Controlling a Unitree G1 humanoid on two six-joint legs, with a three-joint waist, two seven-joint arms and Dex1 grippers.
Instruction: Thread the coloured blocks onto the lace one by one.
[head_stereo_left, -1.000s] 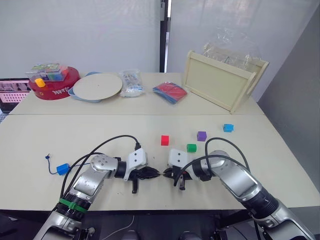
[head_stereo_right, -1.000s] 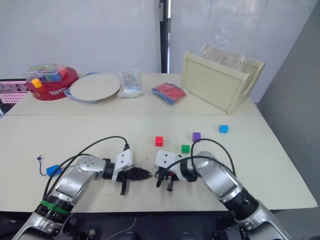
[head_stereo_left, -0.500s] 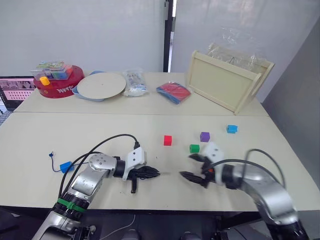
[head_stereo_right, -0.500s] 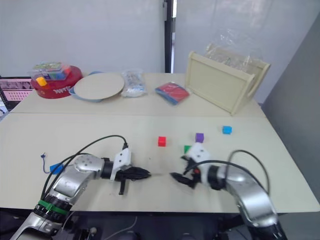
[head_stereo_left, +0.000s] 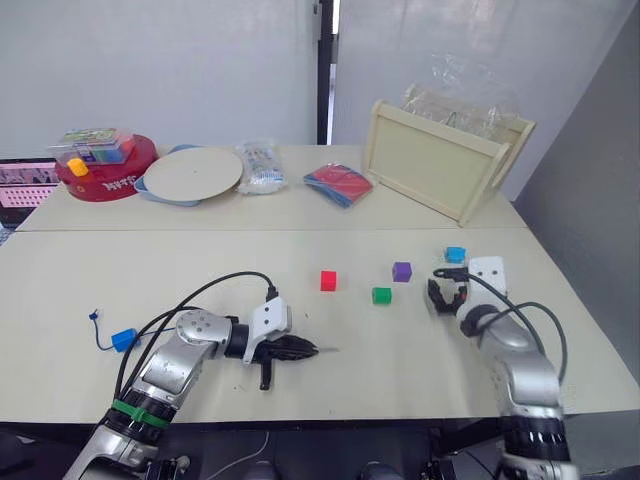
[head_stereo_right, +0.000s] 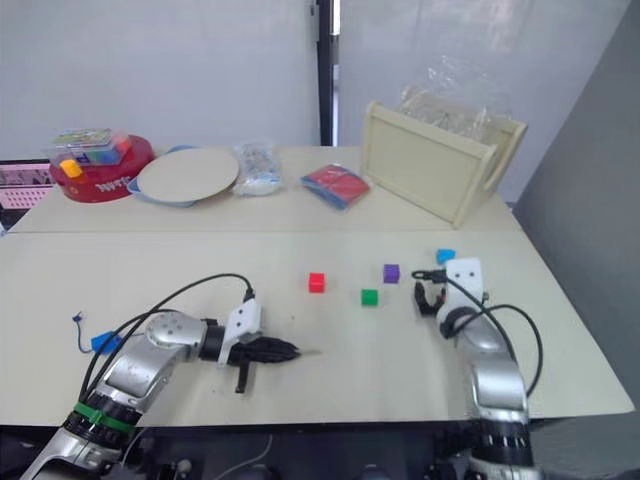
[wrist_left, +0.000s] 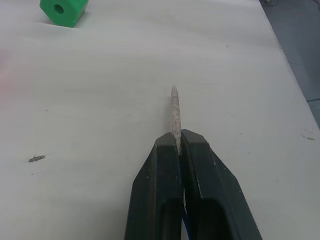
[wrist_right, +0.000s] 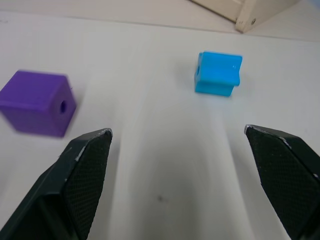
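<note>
My left gripper (wrist_left: 179, 140) is shut on the lace, whose pale stiff tip (wrist_left: 174, 112) sticks out past the fingers just above the table. The lace's knotted end (head_stereo_left: 93, 315) lies at the far left, near one blue block (head_stereo_left: 124, 340). Red block (head_stereo_left: 328, 280), green block (head_stereo_left: 381, 295), purple block (head_stereo_left: 402, 271) and a second blue block (head_stereo_left: 456, 255) lie loose mid-table. My right gripper (wrist_right: 177, 134) is open and holds nothing, low over the table. It faces the purple block (wrist_right: 37, 102) and the blue block (wrist_right: 217, 73).
Along the far side stand a red tin (head_stereo_left: 108, 172), a pale plate (head_stereo_left: 192, 172), a plastic bag (head_stereo_left: 260, 166), a flat red-and-blue packet (head_stereo_left: 340, 185) and a tilted wooden tray (head_stereo_left: 440, 165). The table's right edge is close to my right arm.
My right gripper has opened and swung away from the left gripper, to the right and farther out, ending near the purple and blue blocks. The left gripper keeps hold of the lace tip.
</note>
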